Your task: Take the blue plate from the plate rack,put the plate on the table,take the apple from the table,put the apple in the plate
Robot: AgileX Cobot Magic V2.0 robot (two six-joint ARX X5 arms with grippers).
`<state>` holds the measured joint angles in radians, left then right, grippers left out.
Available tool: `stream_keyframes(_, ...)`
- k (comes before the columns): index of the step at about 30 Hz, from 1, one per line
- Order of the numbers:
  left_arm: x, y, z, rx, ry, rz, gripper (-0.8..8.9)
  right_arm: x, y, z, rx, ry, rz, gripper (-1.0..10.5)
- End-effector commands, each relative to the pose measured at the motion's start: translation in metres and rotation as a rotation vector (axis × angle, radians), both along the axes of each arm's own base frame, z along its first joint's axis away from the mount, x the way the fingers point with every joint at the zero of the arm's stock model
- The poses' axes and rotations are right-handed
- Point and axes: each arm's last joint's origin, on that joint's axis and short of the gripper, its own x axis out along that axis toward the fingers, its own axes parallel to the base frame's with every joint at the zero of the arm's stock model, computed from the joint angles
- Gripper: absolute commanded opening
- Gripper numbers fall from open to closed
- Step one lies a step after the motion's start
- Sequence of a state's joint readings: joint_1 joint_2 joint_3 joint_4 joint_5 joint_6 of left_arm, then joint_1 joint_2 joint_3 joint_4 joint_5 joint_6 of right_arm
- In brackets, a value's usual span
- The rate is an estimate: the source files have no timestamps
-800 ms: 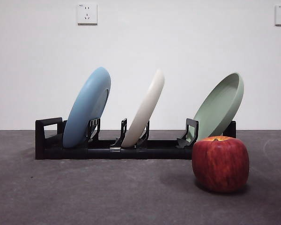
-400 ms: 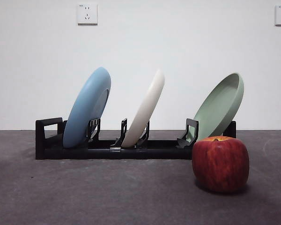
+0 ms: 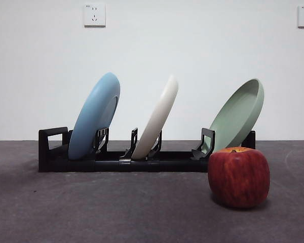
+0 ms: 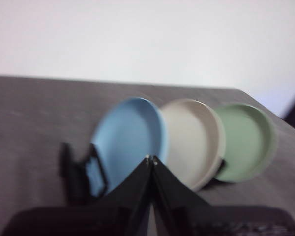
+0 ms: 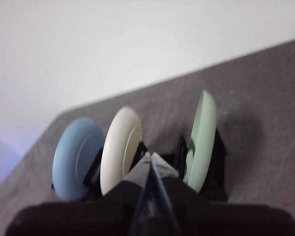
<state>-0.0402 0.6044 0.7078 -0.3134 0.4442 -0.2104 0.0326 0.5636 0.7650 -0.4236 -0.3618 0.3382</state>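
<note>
The blue plate (image 3: 95,115) leans in the left slot of the black plate rack (image 3: 116,161) on the dark grey table (image 3: 116,212). The dark red apple (image 3: 238,177) sits on the table in front of the rack's right end. My left gripper (image 4: 151,160) is shut and empty, above and short of the blue plate (image 4: 128,137). My right gripper (image 5: 148,156) is shut and empty, well back from the rack, with the blue plate (image 5: 77,156) in its view. Neither gripper shows in the front view. The apple is out of both wrist views.
A cream-white plate (image 3: 156,119) stands in the rack's middle slot and a pale green plate (image 3: 238,117) in the right slot, just behind the apple. A white wall with two sockets stands behind the table.
</note>
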Motion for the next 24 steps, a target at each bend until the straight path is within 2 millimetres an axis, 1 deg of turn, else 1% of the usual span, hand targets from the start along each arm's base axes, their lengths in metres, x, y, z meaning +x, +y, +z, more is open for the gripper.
stream_keyframes(1, 0.015, -0.002, 0.01, -0.001, 0.058, -0.069, -0.05, 0.01, 0.002, 0.01, -0.068, 0.04, 0.067, 0.0)
stream_keyframes(4, 0.029, -0.003, 0.017, 0.005, 0.13, -0.095, -0.04, 0.023, 0.004, 0.015, -0.081, 0.101, 0.154, 0.0)
stream_keyframes(8, 0.042, -0.004, 0.02, 0.004, 0.219, -0.095, 0.0, 0.038, 0.006, 0.013, -0.066, 0.165, 0.218, 0.2)
stream_keyframes(10, 0.047, -0.004, 0.019, 0.004, 0.243, -0.095, 0.08, 0.044, 0.007, 0.01, -0.064, 0.188, 0.225, 1.1)
stream_keyframes(11, 0.048, -0.004, 0.018, 0.004, 0.249, -0.096, 0.37, 0.046, 0.007, 0.009, -0.064, 0.199, 0.224, 1.8)
stream_keyframes(12, 0.049, -0.004, 0.017, 0.004, 0.253, -0.095, 1.01, 0.048, 0.007, 0.008, -0.063, 0.208, 0.225, 2.6)
stream_keyframes(14, 0.051, -0.004, 0.016, 0.005, 0.254, -0.095, 2.69, 0.049, 0.007, 0.006, -0.062, 0.22, 0.224, 3.9)
stream_keyframes(15, 0.053, -0.004, 0.016, 0.004, 0.252, -0.095, 3.43, 0.05, 0.007, 0.006, -0.062, 0.223, 0.224, 4.2)
stream_keyframes(16, 0.053, -0.004, 0.016, 0.004, 0.25, -0.095, 3.77, 0.05, 0.007, 0.006, -0.063, 0.224, 0.224, 4.2)
stream_keyframes(20, 0.061, -0.007, 0.017, 0.003, 0.222, -0.106, 3.77, 0.05, 0.007, 0.006, -0.063, 0.224, 0.224, 4.1)
stream_keyframes(24, 0.074, -0.017, 0.018, 0.001, 0.188, -0.145, 3.76, 0.05, 0.007, 0.006, -0.062, 0.224, 0.225, 4.1)
